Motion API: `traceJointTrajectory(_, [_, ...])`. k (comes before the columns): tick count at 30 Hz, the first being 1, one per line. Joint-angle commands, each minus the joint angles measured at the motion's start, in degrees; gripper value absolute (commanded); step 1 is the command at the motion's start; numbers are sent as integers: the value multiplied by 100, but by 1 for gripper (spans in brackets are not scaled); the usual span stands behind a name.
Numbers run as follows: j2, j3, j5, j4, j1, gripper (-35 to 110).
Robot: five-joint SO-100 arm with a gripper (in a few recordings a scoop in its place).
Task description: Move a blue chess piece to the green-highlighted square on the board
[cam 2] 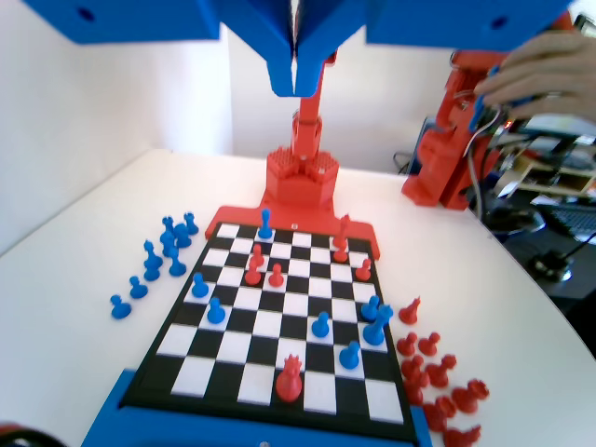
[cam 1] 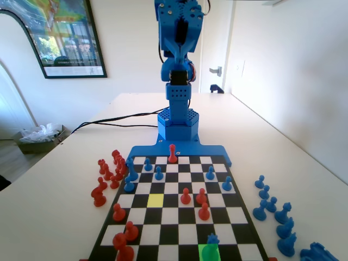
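Observation:
The blue chess piece (cam 1: 212, 239) with the jagged crown stands upright on the green-highlighted square (cam 1: 208, 253), in the near row of the board (cam 1: 239, 163), right of centre in the fixed view. The wrist view shows the same piece (cam 2: 265, 223) in the far row of the board (cam 2: 112, 410). My gripper (cam 2: 296, 73) hangs high above the board with its jaws pressed together and nothing between them. It is far from the piece. In the fixed view the blue arm (cam 1: 178, 65) stands folded upright at the far end.
A yellow square (cam 1: 155, 199) lies left of centre. Red pieces (cam 1: 185, 196) and blue pawns (cam 1: 159, 173) are scattered over the board. Loose red pieces (cam 1: 106, 176) crowd the table on the left, and blue ones (cam 1: 272, 209) stand on the right.

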State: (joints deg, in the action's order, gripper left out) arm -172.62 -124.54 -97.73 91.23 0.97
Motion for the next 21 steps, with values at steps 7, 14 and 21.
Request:
traceJointTrajectory(7, [-229, -44, -53, -105, 26, 6])
traceJointTrajectory(14, [-229, -44, -53, -105, 18, 6])
traceJointTrajectory(21, [-229, -44, -53, -105, 18, 6])
